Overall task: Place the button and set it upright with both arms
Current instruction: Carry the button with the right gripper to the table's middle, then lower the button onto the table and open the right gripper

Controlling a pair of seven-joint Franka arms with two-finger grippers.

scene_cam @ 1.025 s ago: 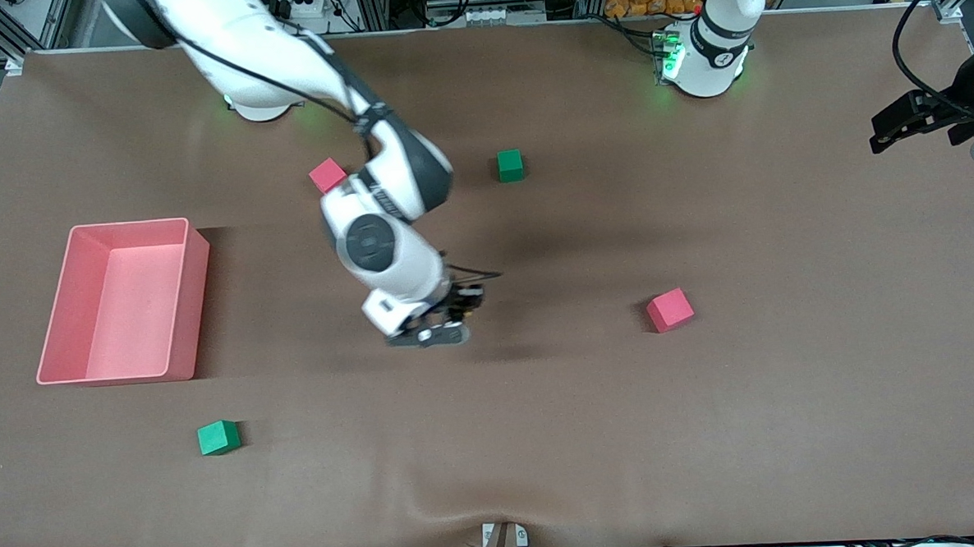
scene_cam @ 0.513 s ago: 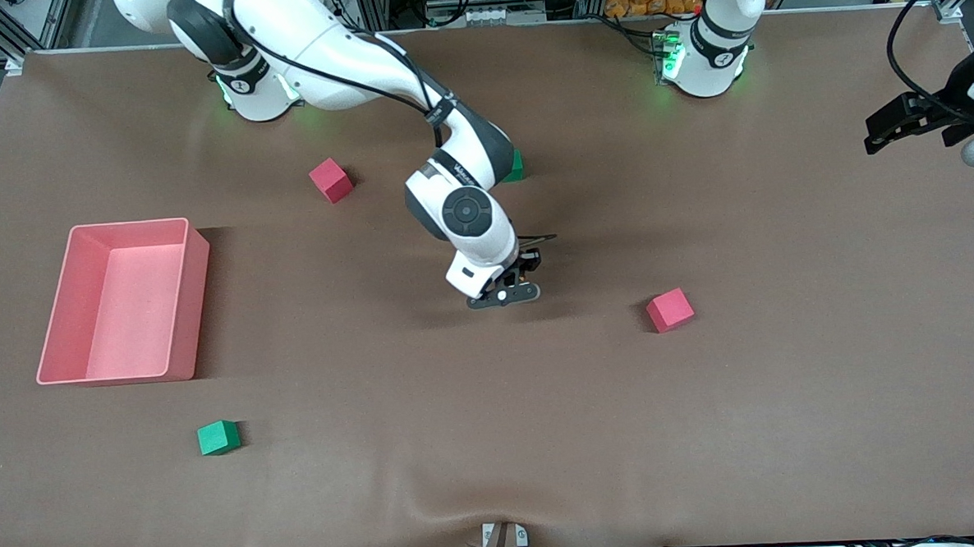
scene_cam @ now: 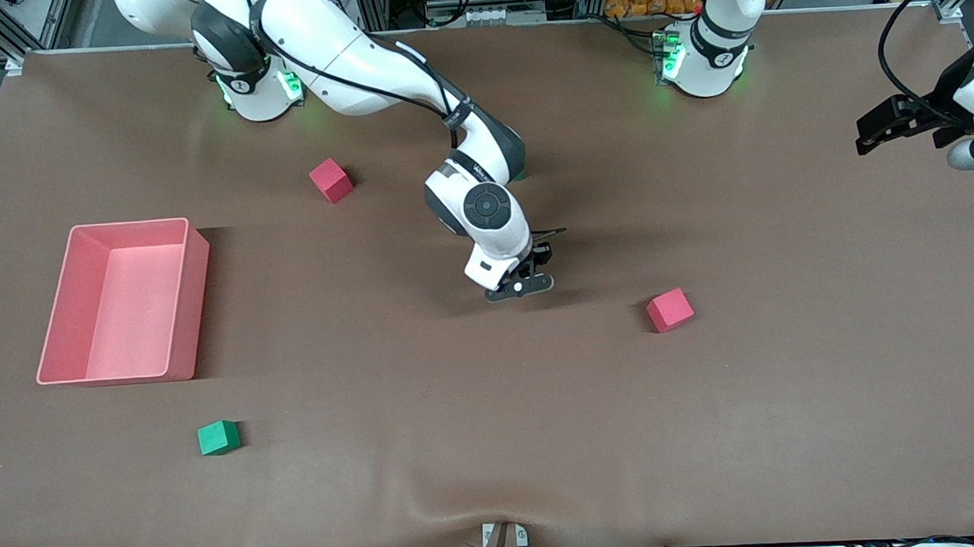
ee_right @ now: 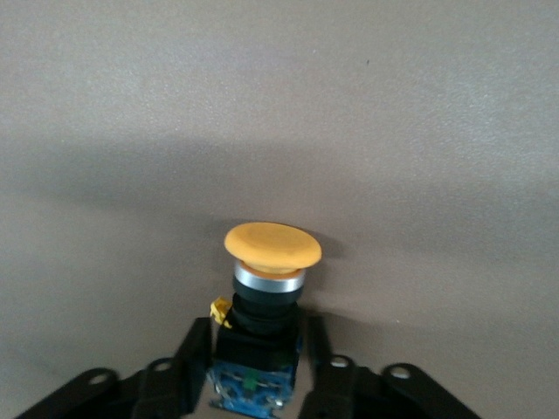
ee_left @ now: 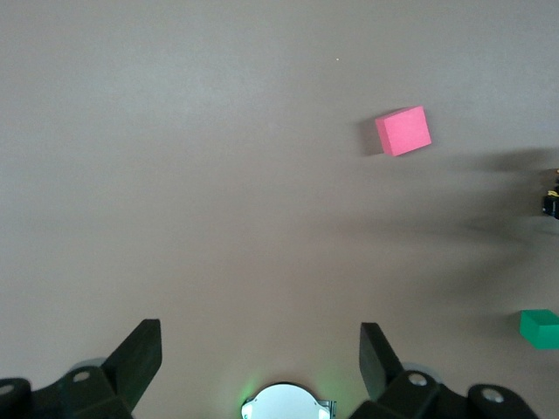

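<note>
Button [ee_right: 272, 247] sat between the right gripper's [ee_right: 258, 327] fingers [ee_right: 194, 349], its bluish end loose. Its long axis ran in line with them and its orange cap pointed away from the gripper toward the cloth. The brown table [scene_cam: 494, 438] stretched wide, with metal framing and cables along the arms' edge. The right arm [scene_cam: 379, 64] reached to mid-table, its gripper low over bare cloth. The left arm waited, and the left gripper [scene_cam: 883, 125] hung wide open over its own end. A pink bin [scene_cam: 188, 303], two red cubes [scene_cam: 331, 180] [scene_cam: 669, 310] and a green cube [scene_cam: 218, 437] lay well apart.
</note>
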